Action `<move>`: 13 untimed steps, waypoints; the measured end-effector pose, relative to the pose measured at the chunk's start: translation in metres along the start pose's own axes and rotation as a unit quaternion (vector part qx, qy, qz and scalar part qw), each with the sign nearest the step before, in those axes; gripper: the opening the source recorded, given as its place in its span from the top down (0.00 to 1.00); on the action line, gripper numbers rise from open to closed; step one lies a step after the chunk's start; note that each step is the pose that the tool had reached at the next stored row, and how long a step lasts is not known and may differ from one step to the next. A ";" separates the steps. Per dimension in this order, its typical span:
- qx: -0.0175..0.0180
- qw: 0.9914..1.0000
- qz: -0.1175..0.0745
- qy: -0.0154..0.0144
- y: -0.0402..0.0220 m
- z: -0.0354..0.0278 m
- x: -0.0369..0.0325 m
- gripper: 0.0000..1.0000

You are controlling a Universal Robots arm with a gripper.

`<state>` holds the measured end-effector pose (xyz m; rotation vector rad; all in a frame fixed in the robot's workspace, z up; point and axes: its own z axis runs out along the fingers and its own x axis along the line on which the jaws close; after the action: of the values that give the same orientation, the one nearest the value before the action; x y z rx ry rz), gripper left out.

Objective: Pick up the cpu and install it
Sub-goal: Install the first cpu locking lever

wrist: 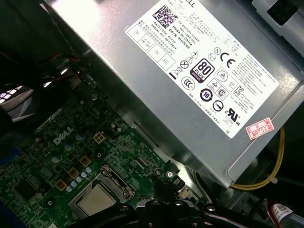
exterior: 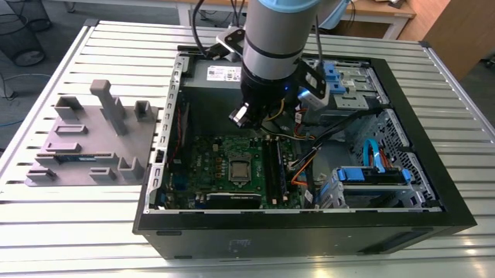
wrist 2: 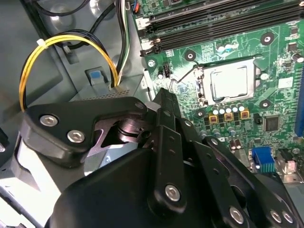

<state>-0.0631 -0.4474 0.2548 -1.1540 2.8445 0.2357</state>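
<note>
One open computer case, black steel with a matte rim, lies on the ribbed metal table at the middle of the exterior view. Inside it, lower centre, lies the green motherboard, studded with small components. The cpu, a small flat square with a shiny silver top, sits in its socket on that board; it shows in the second wrist view at the upper right, framed by the metal socket frame, and in the first wrist view at the lower left. The pincer hangs above the board, apart from the cpu; it is closed on nothing. A grey boxy power supply fills the upper right of the first wrist view. A grey moulded fixture lies at the exterior view's left.
</note>
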 end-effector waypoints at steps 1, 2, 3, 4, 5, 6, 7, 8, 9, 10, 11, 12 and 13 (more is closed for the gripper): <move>0.000 1.000 0.000 0.000 0.0002 0.0008 -0.0001 0.89; 0.000 1.000 0.000 0.000 0.0003 0.0016 -0.0002 0.89; -0.001 1.000 0.000 -0.001 0.0005 0.0024 -0.0004 0.89; -0.001 1.000 0.000 -0.001 0.0008 0.0032 -0.0006 0.89; -0.001 1.000 0.000 -0.001 0.0011 0.0040 -0.0009 0.89; -0.001 1.000 0.000 -0.001 0.0013 0.0048 -0.0012 0.89; -0.001 1.000 0.000 -0.001 0.0016 0.0056 -0.0015 0.89; -0.001 1.000 0.000 -0.001 0.0020 0.0062 -0.0018 0.89; -0.001 1.000 0.000 -0.001 0.0024 0.0068 -0.0022 0.89; -0.001 1.000 0.000 -0.001 0.0028 0.0073 -0.0026 0.89; -0.001 1.000 0.000 -0.001 0.0033 0.0078 -0.0031 0.89; -0.001 1.000 0.000 -0.001 0.0036 0.0081 -0.0034 0.89; -0.001 1.000 0.000 -0.001 0.0038 0.0086 -0.0037 0.89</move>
<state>-0.0631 -0.4408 0.2471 -1.1533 2.8430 0.2402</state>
